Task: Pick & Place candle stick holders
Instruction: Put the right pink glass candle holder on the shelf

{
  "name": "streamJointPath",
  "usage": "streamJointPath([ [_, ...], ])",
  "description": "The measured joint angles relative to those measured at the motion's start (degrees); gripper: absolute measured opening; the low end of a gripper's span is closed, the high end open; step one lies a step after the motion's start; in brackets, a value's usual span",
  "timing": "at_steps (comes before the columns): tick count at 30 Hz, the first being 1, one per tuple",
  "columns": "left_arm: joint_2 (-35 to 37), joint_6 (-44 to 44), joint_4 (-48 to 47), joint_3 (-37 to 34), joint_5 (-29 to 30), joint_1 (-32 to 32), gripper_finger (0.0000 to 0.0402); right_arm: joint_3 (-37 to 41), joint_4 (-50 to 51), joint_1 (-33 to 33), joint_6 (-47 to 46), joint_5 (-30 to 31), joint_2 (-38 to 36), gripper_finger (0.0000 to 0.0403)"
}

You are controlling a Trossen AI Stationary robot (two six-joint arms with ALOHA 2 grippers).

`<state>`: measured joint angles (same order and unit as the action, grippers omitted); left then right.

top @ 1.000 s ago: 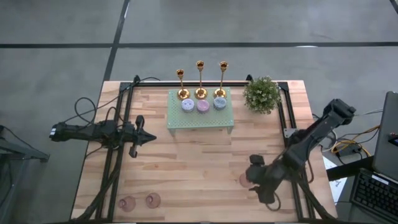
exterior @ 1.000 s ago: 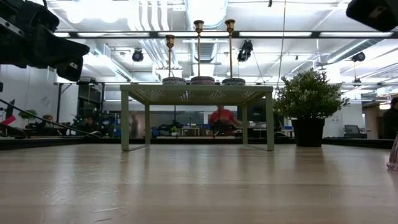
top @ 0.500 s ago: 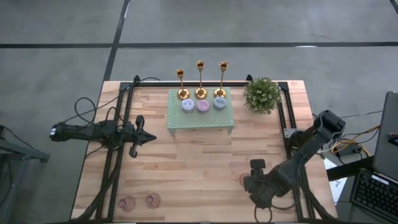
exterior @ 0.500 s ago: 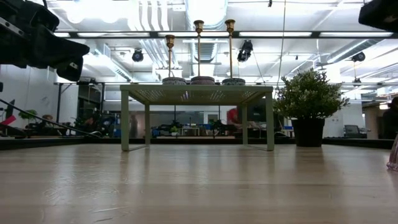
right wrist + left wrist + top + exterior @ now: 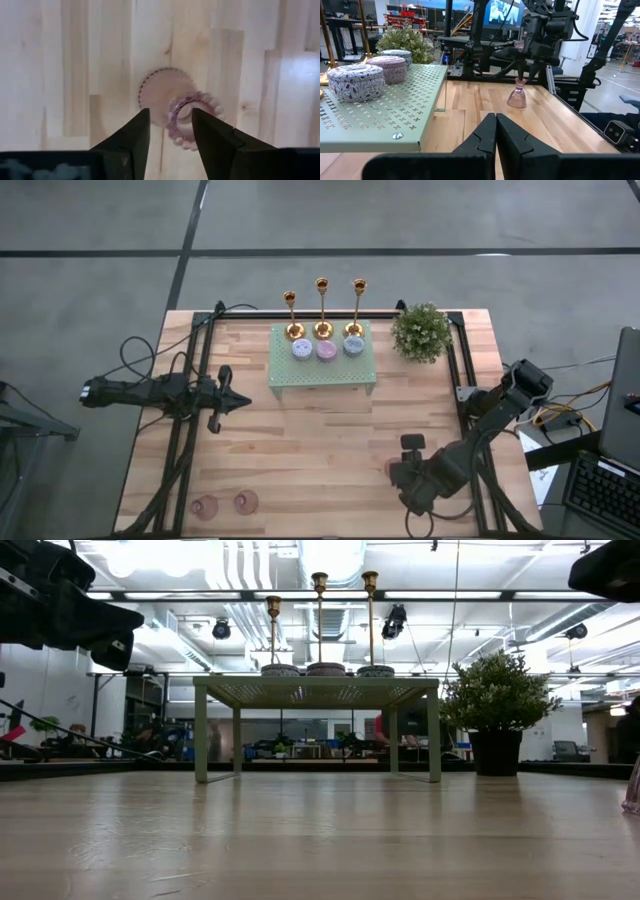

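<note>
Just left of the pale green perforated stand [image 5: 322, 362], left pincer [image 5: 240, 402] hanging over the worktop [image 5: 300, 450], fingers [image 5: 490, 132] pressed shut on nothing, pointing toward the stand's front-left corner. Well in front of the stand and to its left, near the worktop's front edge: two pink glass holders [image 5: 205, 507] [image 5: 245, 501], standing side by side, apart from each other. On the stand's top, along its rear edge: three gold candlesticks [image 5: 290, 330] [image 5: 322, 328] [image 5: 356, 327] in a row, upright; just before them three small round patterned tins [image 5: 302, 348] [image 5: 326, 350] [image 5: 352, 346], the middle one pinkish, the outer two pale blue. Just right of the stand, at the worktop's back: bushy potted plant [image 5: 420, 332]. Well in front of the stand and to its right: third pink glass holder [image 5: 517, 93], upright on the worktop, right pincer [image 5: 170, 131] directly above it, pointing straight down, fingers partly apart and flanking the scalloped rim [image 5: 192, 120]; contact with the glass not discernible.
</note>
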<state>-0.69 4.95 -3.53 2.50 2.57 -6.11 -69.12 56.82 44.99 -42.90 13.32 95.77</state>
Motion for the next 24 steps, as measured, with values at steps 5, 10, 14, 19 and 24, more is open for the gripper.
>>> streamJointPath([
  [5, 0.00, 0.01, -0.01, 0.00, 0.00, 0.00, 0.0014, 0.00, -0.02, 0.00, 0.48, 0.86, 0.00, 0.0100],
  [10, 0.00, 0.02, 0.00, 0.02, 0.00, 0.00, 0.0014, 0.21, -0.02, 0.00, 1.09, 0.34, 0.00, 0.0051],
  [14, 0.00, 0.02, -0.02, 0.02, 0.00, 0.02, 0.0014, 0.37, 0.00, 0.00, 1.14, 0.48, -0.02, 0.0022],
  [19, 0.00, 0.00, -0.02, 0.02, 0.00, 0.02, 0.0014, 0.42, 0.02, -0.26, 1.34, 0.92, -0.04, 0.0017],
  [24, 0.00, 0.00, -0.02, 0.02, 0.00, 0.00, 0.0014, -0.41, 0.71, -1.16, 3.26, 1.81, -0.02, 0.0019],
])
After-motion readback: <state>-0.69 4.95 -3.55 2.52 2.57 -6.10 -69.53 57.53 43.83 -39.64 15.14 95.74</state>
